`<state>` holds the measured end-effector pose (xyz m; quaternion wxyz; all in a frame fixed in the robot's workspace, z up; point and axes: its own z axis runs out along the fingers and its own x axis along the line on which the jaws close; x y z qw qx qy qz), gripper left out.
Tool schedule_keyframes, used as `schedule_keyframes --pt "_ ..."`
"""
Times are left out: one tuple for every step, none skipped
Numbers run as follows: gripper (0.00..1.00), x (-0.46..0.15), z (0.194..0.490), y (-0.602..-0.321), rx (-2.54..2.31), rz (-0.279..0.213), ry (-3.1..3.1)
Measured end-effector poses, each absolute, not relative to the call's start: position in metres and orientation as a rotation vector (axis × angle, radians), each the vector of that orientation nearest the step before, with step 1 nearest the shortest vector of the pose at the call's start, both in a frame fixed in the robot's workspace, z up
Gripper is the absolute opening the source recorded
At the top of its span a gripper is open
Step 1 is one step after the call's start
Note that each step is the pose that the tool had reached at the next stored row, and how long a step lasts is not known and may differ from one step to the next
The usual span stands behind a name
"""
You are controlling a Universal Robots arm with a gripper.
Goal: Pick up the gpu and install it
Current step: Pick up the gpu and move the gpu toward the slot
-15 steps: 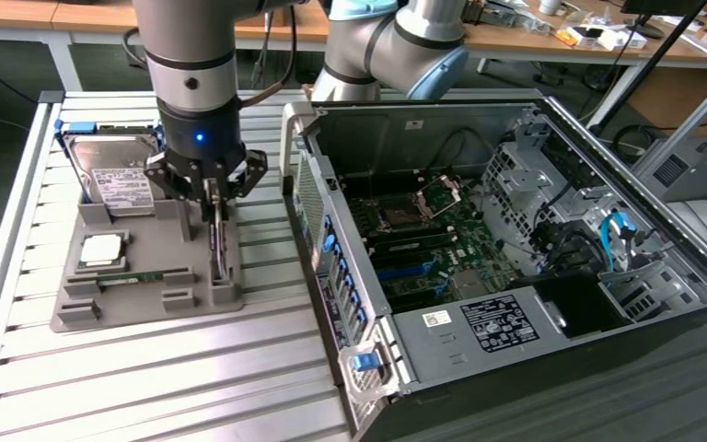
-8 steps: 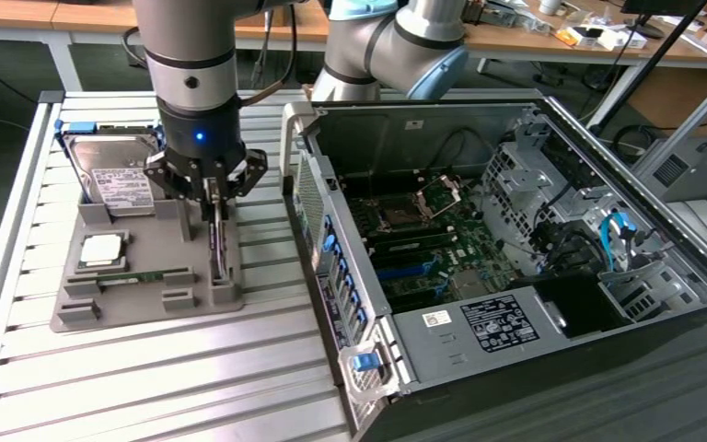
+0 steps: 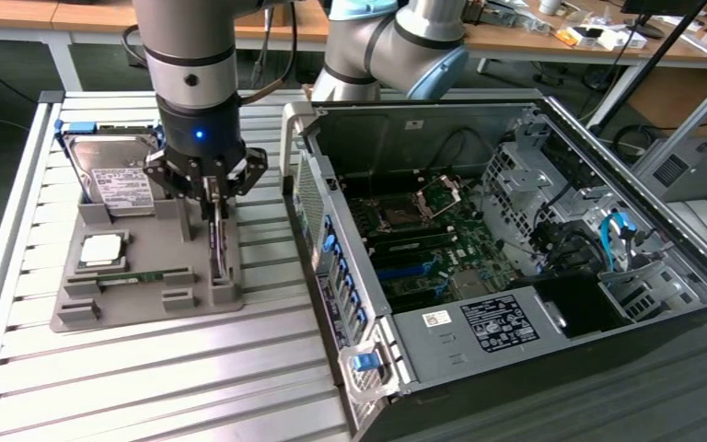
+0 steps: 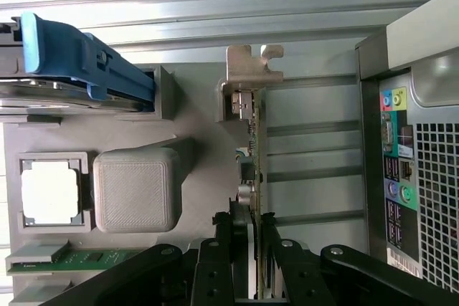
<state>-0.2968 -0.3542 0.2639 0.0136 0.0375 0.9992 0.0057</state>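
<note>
A: Surface is a slatted aluminium table [image 3: 144,387]. The biggest item is the open black-and-silver PC case [image 3: 452,345], lying on its side at the exterior view's right, motherboard exposed.

B: And to the exterior view's left of it?

A: A flat grey plastic parts tray [image 3: 121,308]. A silver hard drive with white label [image 3: 118,180] sits at its far end, in a blue bracket.

B: Where's the gpu [image 3: 217,249]?

A: It's a thin dark circuit card standing on edge in a tray slot, on the side nearest the case. In the wrist view its silver end bracket [image 4: 251,69] is at the end away from the camera.

B: Smaller parts?

A: A square silver processor chip [image 3: 102,249] lies mid-tray, and a narrow green memory stick [image 3: 133,276] lies just in front of it.

B: Gripper [image 3: 213,189]?

A: The black gripper is directly over the card, pointing down. The fingers [image 4: 231,249] are narrowed onto both faces, clamping the card's top edge. The card is still seated in the tray.
</note>
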Motion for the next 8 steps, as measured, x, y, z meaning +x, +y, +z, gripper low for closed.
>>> schedule_keyframes --pt "0.27 -0.2968 0.2642 -0.3542 0.117 0.018 3.112" --pt "0.27 -0.2967 0.2645 -0.3542 0.117 0.018 3.112" --pt "0.27 -0.2968 0.2647 -0.3542 0.117 0.018 3.112" --pt "0.27 -0.2968 0.2649 -0.3542 0.117 0.018 3.112" --pt "0.27 -0.2968 0.2651 -0.3542 0.117 0.018 3.112" --pt "0.27 -0.2968 0.2653 -0.3542 0.117 0.018 3.112" --pt "0.27 -0.2968 0.2656 -0.3542 0.117 0.018 3.112" --pt "0.27 -0.2968 0.2658 -0.3542 0.117 0.018 3.112"
